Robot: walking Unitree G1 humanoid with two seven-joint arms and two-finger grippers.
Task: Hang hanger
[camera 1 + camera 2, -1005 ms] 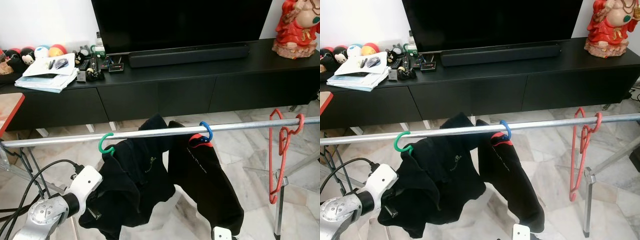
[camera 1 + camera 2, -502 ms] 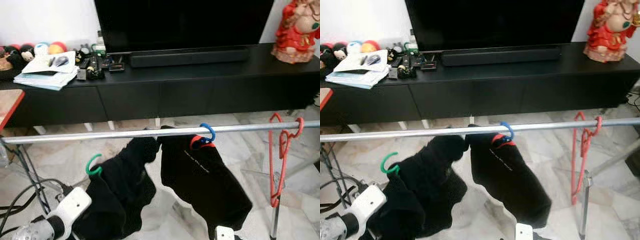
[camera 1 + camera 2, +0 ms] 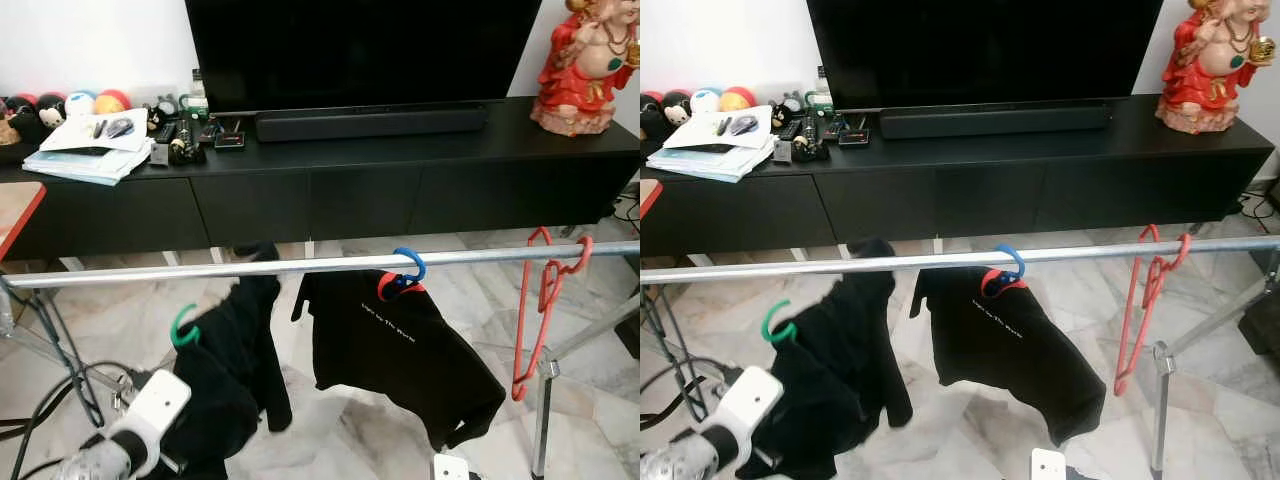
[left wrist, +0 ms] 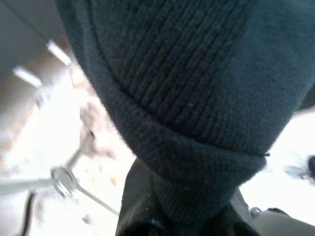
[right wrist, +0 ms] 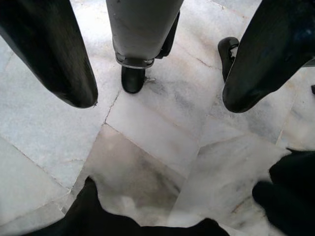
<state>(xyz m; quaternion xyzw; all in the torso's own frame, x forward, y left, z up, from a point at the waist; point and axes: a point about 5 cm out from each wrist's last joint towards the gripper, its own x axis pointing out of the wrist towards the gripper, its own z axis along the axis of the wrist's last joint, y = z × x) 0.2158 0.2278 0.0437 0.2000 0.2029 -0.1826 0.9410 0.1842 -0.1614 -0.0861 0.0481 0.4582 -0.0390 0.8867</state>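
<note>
Hanging below the rail now rather than on it: the green hanger hook sits under the metal rail, free of it, with its black knit garment draped down toward the left arm. One second ago that hook was looped over the rail; half a second ago it was already off and lower. Judgement: the hang is undone or was never seated, so the hook must be lifted and re-hooked before the task counts as done.

Left gripper: the wrist view is pressed against ribbed dark knit, with a folded cuff edge bunched between the black fingers; it appears clamped on the garment, not the hanger itself. In the head views the white wrist housing sits low at the left, just beside the cloth.

Right gripper: fingers spread wide, nothing between them, pointing down at pale veined marble floor.

Neighbours on the rail: a blue hanger hook carrying a black printed T-shirt, hung flat and smooth; farther right, a bare red hanger, thin plastic, tilted. Rail is round, shiny, slightly sloped in the frame. Behind it, a black TV cabinet, matte.
</note>
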